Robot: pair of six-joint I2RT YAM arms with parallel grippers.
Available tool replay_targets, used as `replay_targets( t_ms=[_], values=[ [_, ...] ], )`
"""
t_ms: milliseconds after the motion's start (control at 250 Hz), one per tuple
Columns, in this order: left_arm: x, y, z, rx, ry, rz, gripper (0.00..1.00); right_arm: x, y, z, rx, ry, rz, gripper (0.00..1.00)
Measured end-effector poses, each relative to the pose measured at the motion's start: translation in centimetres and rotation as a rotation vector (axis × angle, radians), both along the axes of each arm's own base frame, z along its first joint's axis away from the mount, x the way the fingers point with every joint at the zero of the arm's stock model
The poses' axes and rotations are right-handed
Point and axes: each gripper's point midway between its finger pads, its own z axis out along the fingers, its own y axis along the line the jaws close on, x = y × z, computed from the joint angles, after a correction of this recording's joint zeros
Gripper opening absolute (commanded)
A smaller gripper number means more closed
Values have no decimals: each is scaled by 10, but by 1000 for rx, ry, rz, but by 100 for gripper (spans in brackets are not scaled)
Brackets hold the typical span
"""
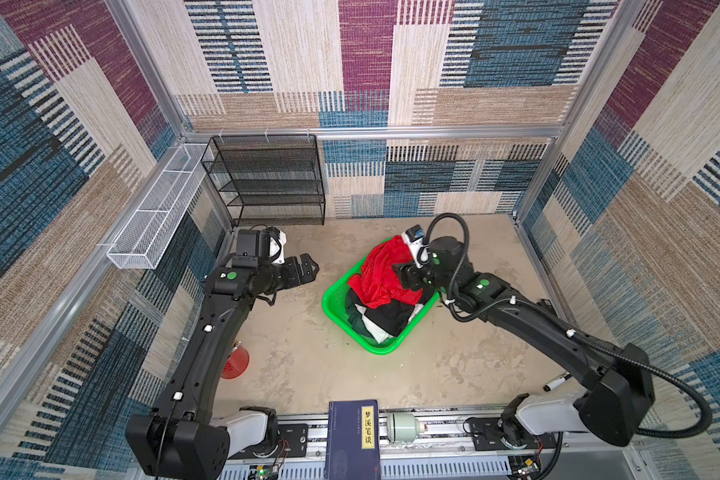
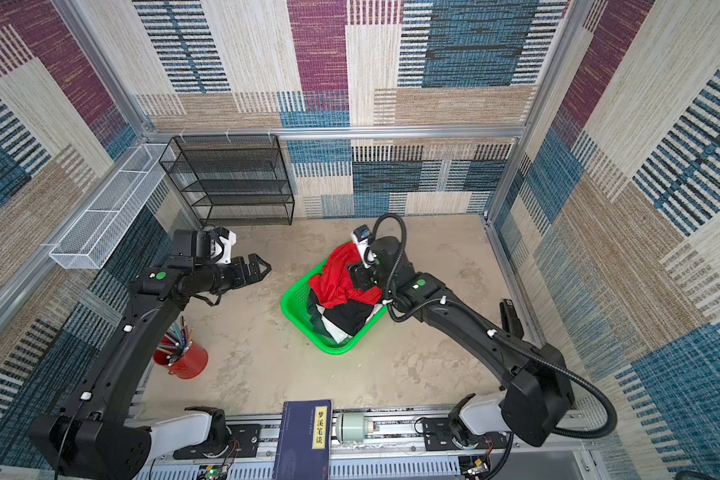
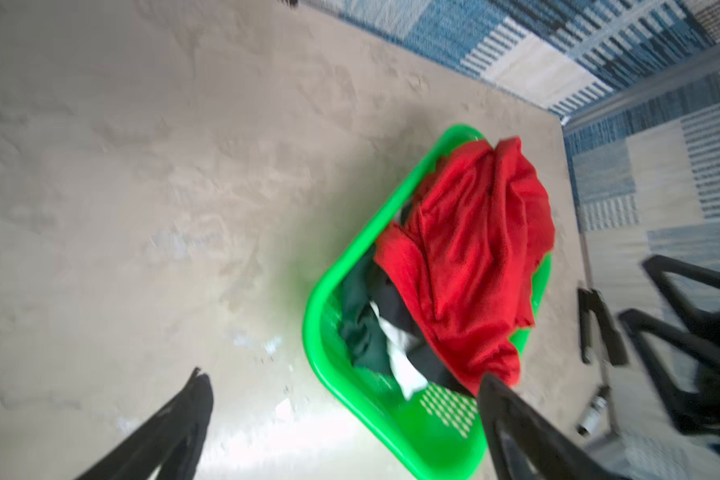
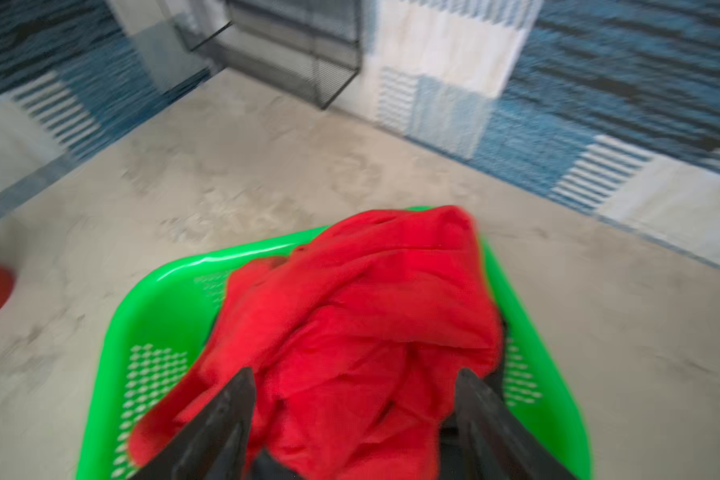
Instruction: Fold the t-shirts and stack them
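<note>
Red cloth crowns the pile: a large, crumpled, bright red t-shirt (image 1: 379, 274) is shown lying in a bright green perforated plastic basket (image 1: 333, 297), which is set near the middle of a mottled beige tabletop (image 1: 300, 374). Part of the red t-shirt is draped over the basket's far rim. Black t-shirts with white patches (image 1: 387, 316) are bundled beneath it in the nearer half of the same basket.

The right gripper (image 1: 400, 276) is lowered onto the pile from the basket's right side. In the right wrist view its two black fingers (image 4: 233, 399) are seen spread apart, with a fold of red cloth (image 4: 350, 324) lying between them. Whether that cloth is pressed by the pads cannot be told from this blurred view.

The left gripper (image 1: 313, 269) is held over bare tabletop to the left of the basket, apart from it, with its jaws spread wide. In the left wrist view the basket (image 3: 308, 328) and both cloths are seen beyond its fingertips (image 3: 200, 378).

A black wire-mesh shelf rack (image 1: 267, 183) is placed against the back wall. A white wire tray (image 1: 154, 216) is fixed along the left wall. A red cylindrical cup (image 2: 186, 357) of pencils is stood beside the left arm. A dark blue book (image 1: 352, 436) is laid at the front edge.
</note>
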Motion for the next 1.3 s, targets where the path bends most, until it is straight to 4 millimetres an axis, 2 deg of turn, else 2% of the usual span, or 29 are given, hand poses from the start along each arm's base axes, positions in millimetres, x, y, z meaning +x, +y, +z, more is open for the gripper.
replay_targets(
  t_ms=[92,164,280,364,444,596,728,788,900,1036,1132,1208,1300],
  values=[
    [-33,-7,-7,-68,104,-10,100,-31,40,-20,-37,89,120,65],
    [-55,-9,-9,-112,156,5,100,-52,67,-32,-56,136,196,63],
    [-77,-8,-8,-146,193,42,100,-83,103,-58,-96,211,304,56],
    [-84,-4,-9,-156,217,89,100,-98,121,-83,-147,266,350,52],
    [-90,3,-9,-141,227,146,100,-103,126,-105,-195,303,351,49],
    [-98,15,-4,-130,207,230,100,-96,122,-128,-246,325,283,49],
    [-100,19,-6,-127,208,267,100,-91,118,-139,-271,329,232,42],
    [-99,22,-9,-114,209,283,100,-91,117,-143,-274,336,223,36],
    [-96,23,-9,-121,210,295,100,-92,118,-149,-270,340,218,17],
    [-92,24,-10,-112,209,307,100,-80,111,-149,-263,305,166,5],
    [-82,22,-12,-115,209,304,100,-66,97,-145,-243,300,115,2],
    [-71,18,-14,-125,214,286,100,-45,74,-143,-236,304,48,1],
    [-58,12,-15,-132,219,256,100,-9,38,-140,-226,304,-66,0]
  ],
)
